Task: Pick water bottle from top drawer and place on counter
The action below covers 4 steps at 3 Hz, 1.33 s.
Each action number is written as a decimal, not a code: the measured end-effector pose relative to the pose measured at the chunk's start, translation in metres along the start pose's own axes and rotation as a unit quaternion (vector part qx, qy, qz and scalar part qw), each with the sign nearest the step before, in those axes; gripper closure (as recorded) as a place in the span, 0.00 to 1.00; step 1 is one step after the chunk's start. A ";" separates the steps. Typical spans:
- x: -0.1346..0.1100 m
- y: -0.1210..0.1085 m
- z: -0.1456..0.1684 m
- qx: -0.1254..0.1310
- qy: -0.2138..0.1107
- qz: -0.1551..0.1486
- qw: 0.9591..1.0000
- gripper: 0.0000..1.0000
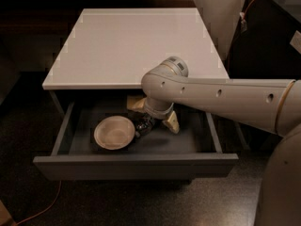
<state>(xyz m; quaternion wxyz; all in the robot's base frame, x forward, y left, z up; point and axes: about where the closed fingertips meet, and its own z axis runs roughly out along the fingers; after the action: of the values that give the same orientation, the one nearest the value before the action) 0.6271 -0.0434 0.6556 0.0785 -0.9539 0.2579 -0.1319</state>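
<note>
Gripper (151, 119) low in top drawer (136, 166), at water bottle (143, 125).

Arm (225, 95): one thick white link, coming in from 3 o'clock and reaching nearly level toward 9 o'clock.
Wrist (162, 86): rounded grey-capped joint at the link's end, turned down toward 6 o'clock.
Gripper (152, 117): hangs under the wrist, just below the middle of the view.
Fingers (172, 123): two tan fingers spread apart, one at 10 o'clock of the wrist's foot, the other at 4 o'clock.
</note>
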 end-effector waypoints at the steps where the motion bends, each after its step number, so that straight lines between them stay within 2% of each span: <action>1: 0.005 -0.003 0.016 -0.005 0.005 -0.002 1.000 0.02; 3: 0.007 0.000 0.028 -0.015 0.003 0.008 1.000 0.49; 4: 0.007 0.008 0.022 -0.020 0.005 0.020 1.000 0.72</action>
<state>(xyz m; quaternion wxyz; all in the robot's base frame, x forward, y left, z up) 0.6355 -0.0518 0.6342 0.0605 -0.9494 0.2797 -0.1296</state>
